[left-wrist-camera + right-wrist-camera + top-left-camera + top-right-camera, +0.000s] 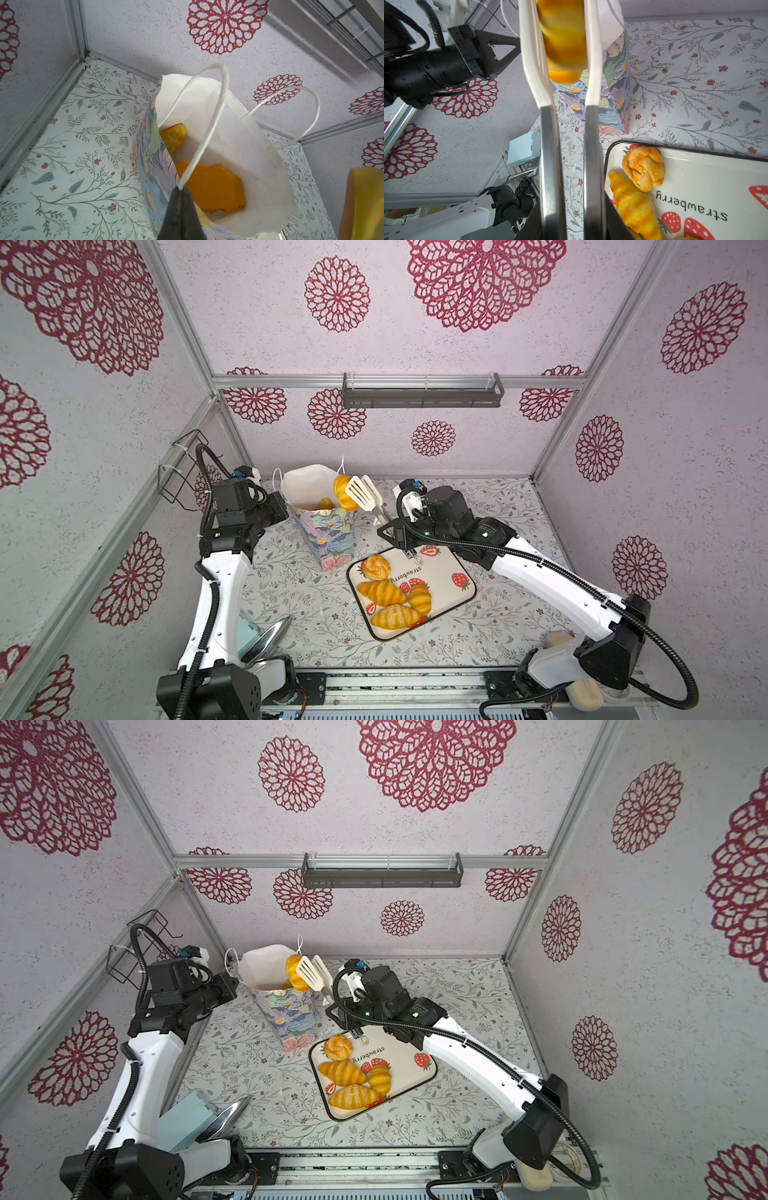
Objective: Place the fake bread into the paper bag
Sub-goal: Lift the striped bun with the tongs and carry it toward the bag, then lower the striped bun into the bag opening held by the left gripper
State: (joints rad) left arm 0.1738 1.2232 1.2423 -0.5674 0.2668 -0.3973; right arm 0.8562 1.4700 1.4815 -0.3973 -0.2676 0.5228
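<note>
Bread (343, 491) is held between the white blades of tongs (365, 495). The tongs' metal arms are squeezed between the fingers of the right gripper (572, 225), whose jaws are closed most of the way upon them. In both top views the piece is seen at the rim of the paper bag (328, 531), on the side facing the right arm. It is above the height of the mouth but not plainly over the white interior, and in the left wrist view it is caught only at the picture's edge, outside the bag wall. Its long axis is laid along the blades, so it points the way the tongs point (a narrow way in, which should help). The opening lies beyond the blade tips, toward the left arm, and it is judged that the load must be carried further that way before the tongs are eased. The left gripper (180, 192) is shut tight on one cord handle (207, 128), by which the mouth is kept wide. Two pieces (209, 193) are seen inside, and four more pieces (381, 592) lie on the strawberry tray (444, 593), nearer the right arm.
</note>
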